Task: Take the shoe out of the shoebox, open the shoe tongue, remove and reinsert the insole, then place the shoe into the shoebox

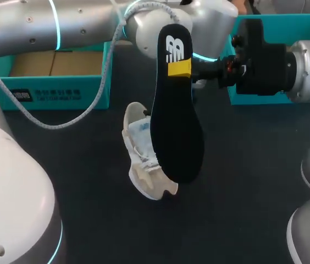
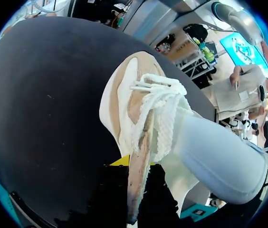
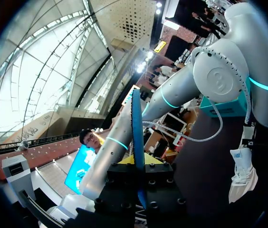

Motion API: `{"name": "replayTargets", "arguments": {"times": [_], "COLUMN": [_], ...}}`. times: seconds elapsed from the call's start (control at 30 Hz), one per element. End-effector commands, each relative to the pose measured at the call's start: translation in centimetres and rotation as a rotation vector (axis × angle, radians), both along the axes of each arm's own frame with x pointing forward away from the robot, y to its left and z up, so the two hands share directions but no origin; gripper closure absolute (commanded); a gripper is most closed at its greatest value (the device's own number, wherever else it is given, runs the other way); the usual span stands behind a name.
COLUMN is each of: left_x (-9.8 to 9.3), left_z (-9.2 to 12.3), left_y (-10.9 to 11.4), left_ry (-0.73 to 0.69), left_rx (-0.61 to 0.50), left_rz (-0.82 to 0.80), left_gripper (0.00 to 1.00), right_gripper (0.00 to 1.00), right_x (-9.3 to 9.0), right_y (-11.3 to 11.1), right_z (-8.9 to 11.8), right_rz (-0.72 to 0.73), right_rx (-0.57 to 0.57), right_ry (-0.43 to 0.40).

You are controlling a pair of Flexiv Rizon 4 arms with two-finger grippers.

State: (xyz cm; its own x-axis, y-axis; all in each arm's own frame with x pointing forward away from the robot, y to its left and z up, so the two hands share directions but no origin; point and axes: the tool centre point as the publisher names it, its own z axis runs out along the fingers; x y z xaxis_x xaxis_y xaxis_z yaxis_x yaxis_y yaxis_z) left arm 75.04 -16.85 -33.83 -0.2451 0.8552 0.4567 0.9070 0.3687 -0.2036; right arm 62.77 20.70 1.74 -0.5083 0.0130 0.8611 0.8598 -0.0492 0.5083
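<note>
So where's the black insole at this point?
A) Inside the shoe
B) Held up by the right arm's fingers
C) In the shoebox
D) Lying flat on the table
B: the insole is raised off the table, pinched near one end by the right arm's fingers, and is fully outside the shoe.

Robotics lab, silver robot arms (image 1: 28,25) over a black worktable (image 1: 243,187)
</note>
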Motion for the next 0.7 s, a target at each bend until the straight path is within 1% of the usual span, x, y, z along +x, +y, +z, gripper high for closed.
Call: {"name": "replayTargets", "arguments": {"times": [0.03,0.1,0.13,0.17,0.2,0.23,0.4,0.7], "left_x": [0.1,0.0,0.0,0.0,-0.1,-0.2,-0.9,-1.8], "left_z": [0.1,-0.2,-0.7,-1.0,-1.5,-1.8,-2.1,-3.8], "left_y": [-0.1,-0.2,-0.4,-0.5,-0.7,-0.9,-1.1,-1.9], "left_ry": [0.002,-0.012,0.049,0.035,0.044,0.025,0.032,-0.079], "left_rx": [0.004,-0.016,-0.047,-0.06,-0.06,-0.062,-0.073,-0.061], "left_rz": [0.0,-0.017,-0.027,-0.056,-0.082,-0.089,-0.148,-0.161], "left_gripper": [1.0,1.0,1.0,1.0,1.0,1.0,1.0,1.0], "right_gripper": [1.0,1.0,1.0,1.0,1.0,1.0,1.0,1.0], "right_x": [0.0,0.0,0.0,0.0,0.0,0.0,0.0,0.0], "right_y": [0.3,0.3,0.3,0.3,0.3,0.3,0.3,0.3], "right_z": [0.0,0.0,0.0,0.0,0.0,0.0,0.0,0.0], "right_rz": [-0.003,-0.003,-0.003,-0.003,-0.003,-0.003,-0.003,-0.003], "right_rx": [-0.003,-0.003,-0.003,-0.003,-0.003,-0.003,-0.003,-0.003], "right_ry": [0.002,0.002,0.002,0.002,0.002,0.002,0.002,0.002]}}
